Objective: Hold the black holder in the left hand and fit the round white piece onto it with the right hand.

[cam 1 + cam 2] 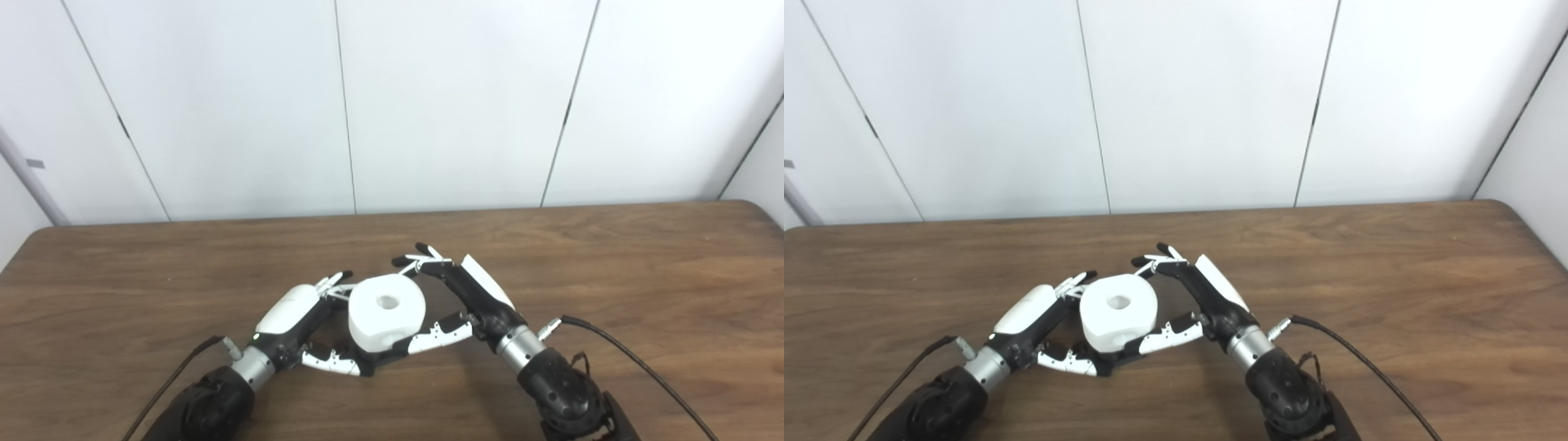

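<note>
Two robot hands meet over the middle of a wooden bench [612, 257], flanking a round white piece [386, 312] with a hole in its top. The left robot hand [300, 318] curls fingers and thumb around its left side. The right robot hand [459, 300] cups the right side, fingers behind and thumb in front. The black holder is barely visible beneath the piece.
</note>
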